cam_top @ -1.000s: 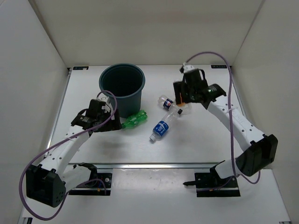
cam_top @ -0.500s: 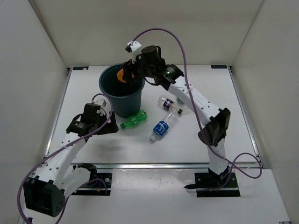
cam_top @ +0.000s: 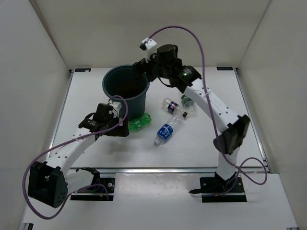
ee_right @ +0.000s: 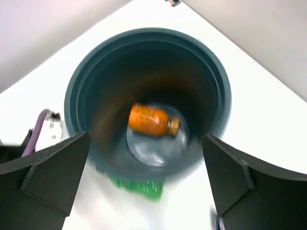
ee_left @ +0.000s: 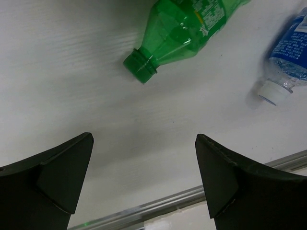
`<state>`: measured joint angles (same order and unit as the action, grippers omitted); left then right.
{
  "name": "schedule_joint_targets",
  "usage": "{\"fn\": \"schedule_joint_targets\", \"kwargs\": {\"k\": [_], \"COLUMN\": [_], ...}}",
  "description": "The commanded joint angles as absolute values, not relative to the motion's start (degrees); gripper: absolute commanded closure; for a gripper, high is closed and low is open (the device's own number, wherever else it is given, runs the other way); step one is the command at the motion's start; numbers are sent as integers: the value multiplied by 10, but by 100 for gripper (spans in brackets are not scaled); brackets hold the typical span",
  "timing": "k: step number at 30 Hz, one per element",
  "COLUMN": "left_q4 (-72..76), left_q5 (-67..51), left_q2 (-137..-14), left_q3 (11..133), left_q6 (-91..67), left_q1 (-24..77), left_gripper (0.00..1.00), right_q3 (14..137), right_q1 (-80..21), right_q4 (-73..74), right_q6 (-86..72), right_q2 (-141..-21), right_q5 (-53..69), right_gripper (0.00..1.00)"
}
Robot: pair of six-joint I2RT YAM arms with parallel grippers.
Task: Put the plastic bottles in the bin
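White table (cam_top: 201, 143): bin (cam_top: 135, 101) holds orange bottle (ee_right: 149, 120); left gripper (ee_left: 144, 143) and right gripper (ee_right: 146, 141) gape empty.

Bright, even light; motion blur smears the bin (ee_right: 144, 48).

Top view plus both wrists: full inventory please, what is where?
bin: 1, dark teal-grey, upright, far left-centre of table
orange bottle: 1, orange, lying at the bin's bottom
green bottle: 1, green, lying against the bin's near side
blue-label bottle: 1, clear, lying right of the green one
dark-label bottle: 1, clear, lying right of the bin
green-label bottle: 1, clear, just right of that
table: 1, white
left gripper: open, near the green bottle's cap
right gripper: open, over the bin
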<state>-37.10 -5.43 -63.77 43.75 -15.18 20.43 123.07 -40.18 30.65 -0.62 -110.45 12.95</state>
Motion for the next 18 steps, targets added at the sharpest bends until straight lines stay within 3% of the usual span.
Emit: {"fn": "schedule_joint_targets", "kwargs": {"k": [1, 8, 18], "left_q4": [-305, -215, -134], "left_q5": [-73, -55, -27], "left_q2": [-651, -677, -620], "left_q3": [458, 437, 341], "left_q6": [-121, -84, -104], "left_q1": [213, 245, 243], "left_gripper": [2, 1, 1], "right_q3": [1139, 896, 755], "right_q1": [-369, -268, -118], "right_q4": [297, 272, 247], "right_q6": [-19, -69, -104], "right_q2": [-990, -826, -662], "right_q5": [111, 155, 228], "right_gripper": [1, 0, 1]}}
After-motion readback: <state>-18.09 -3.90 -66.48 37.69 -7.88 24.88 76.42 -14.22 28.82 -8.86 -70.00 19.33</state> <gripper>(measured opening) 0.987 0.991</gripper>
